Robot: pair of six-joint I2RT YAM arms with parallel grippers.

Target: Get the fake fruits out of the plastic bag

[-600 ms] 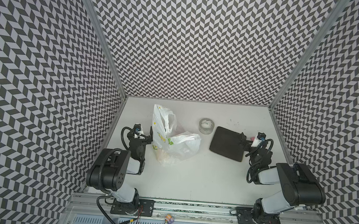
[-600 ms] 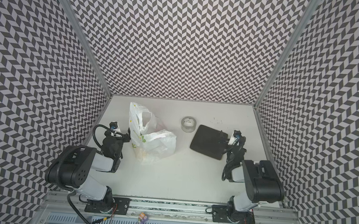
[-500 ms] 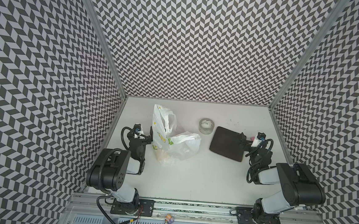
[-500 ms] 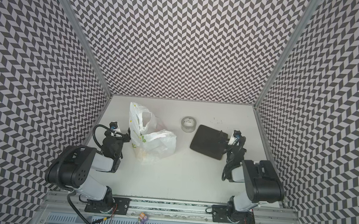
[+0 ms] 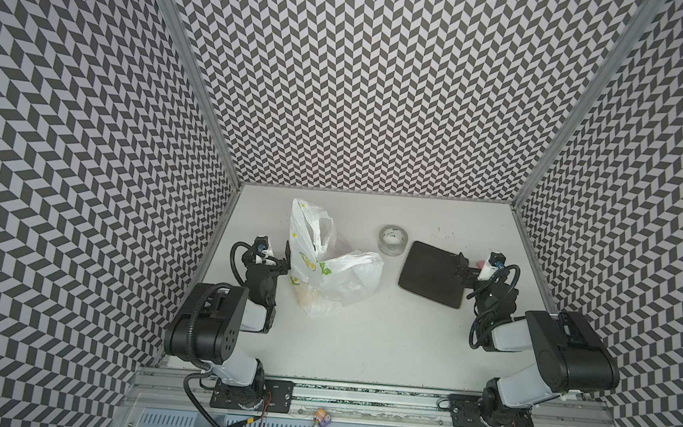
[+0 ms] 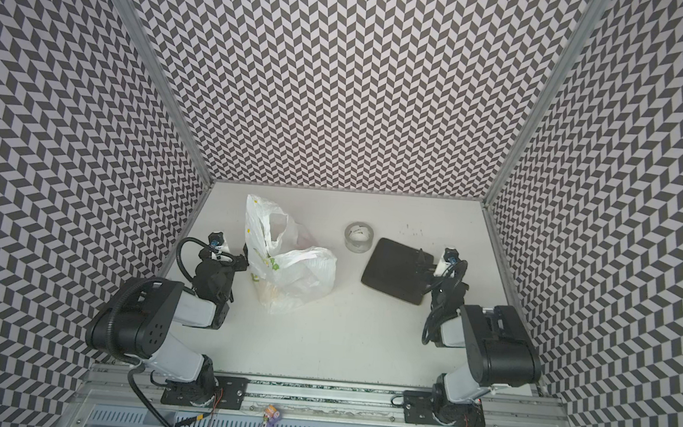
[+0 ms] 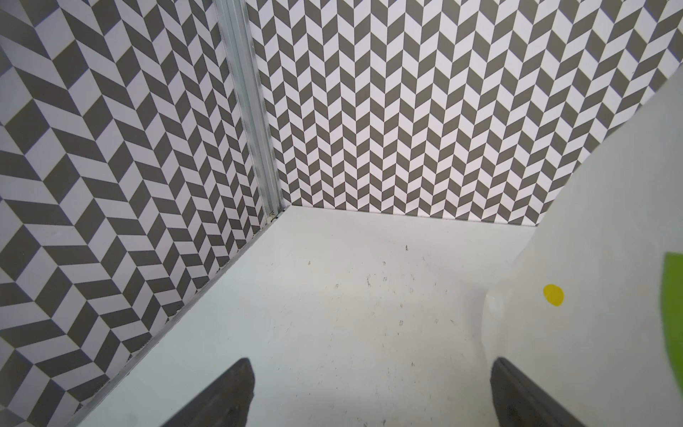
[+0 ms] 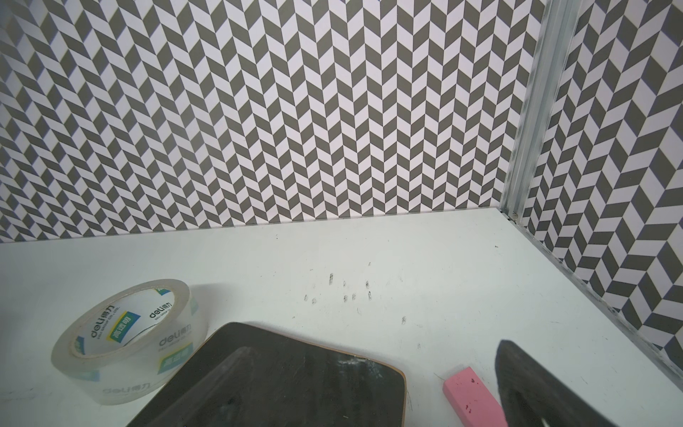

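Note:
The plastic bag point(image 5: 329, 263) point(image 6: 285, 266), white and crinkly with yellow and green print, lies crumpled on the left half of the white table, its handles pointing toward the back wall. The fake fruits are hidden inside it; only a pale tan shape shows faintly through the film near its front end. My left gripper point(image 5: 273, 259) point(image 7: 371, 362) hovers above the table just left of the bag, open and empty, one finger point(image 7: 517, 392) beside the bag's side point(image 7: 591, 295). My right gripper point(image 5: 475, 267) point(image 8: 373, 347) is open and empty at the right edge of a black tray.
A black flat tray point(image 5: 430, 278) point(image 8: 295, 380) lies right of centre. A clear tape roll point(image 5: 391, 239) point(image 8: 125, 340) stands behind it. A small pink block point(image 8: 469, 397) lies on the table below the right gripper. Patterned walls enclose the table on three sides.

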